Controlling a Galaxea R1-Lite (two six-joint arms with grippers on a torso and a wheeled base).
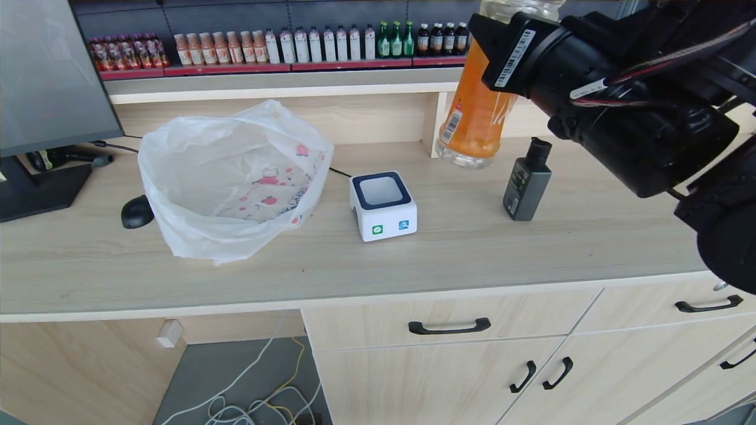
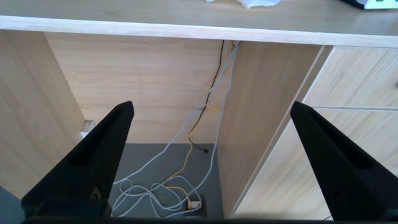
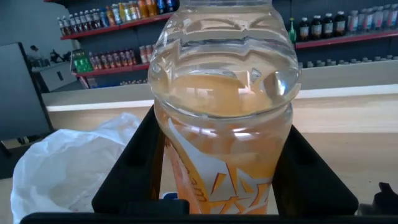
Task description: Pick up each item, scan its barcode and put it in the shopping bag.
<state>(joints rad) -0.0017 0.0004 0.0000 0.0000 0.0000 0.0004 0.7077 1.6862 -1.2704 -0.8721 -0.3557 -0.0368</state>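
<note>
right jaws — clamped on orange bottle (image 1: 475, 112); left jaws — wide apart, empty, in front of counter (image 1: 472, 254)

Right end effector (image 1: 493, 56) clamped, left end effector (image 2: 211, 165) splayed.

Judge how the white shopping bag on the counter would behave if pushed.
The shopping bag looks like thin, crumpled plastic, so it is probably floppy and very light. Nothing visibly anchors it on the counter, so a push would likely slide or collapse it.
</note>
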